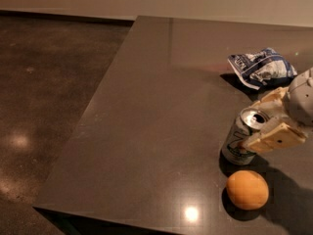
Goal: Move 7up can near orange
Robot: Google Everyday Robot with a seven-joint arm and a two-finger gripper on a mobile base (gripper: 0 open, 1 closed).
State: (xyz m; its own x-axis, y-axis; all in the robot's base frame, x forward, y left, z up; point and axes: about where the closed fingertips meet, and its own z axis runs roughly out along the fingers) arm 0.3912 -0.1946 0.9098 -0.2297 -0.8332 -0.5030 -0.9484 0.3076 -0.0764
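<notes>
On table (156, 106), open gripper (254, 125) beside 7up can (236, 150) near orange (247, 190).

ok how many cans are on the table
1. The can stands on the right of the table, just behind the orange, with the hand open beside its top. Others could lie beyond the view's right edge.

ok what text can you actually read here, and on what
"7": likely, a large green mark on the silver-white soda can, beside the cream two-finger gripper at the right edge; the rest is blurred.
Blue-and-white crumpled snack bag: printing too blurred to read.
Nothing else carries text.
</notes>
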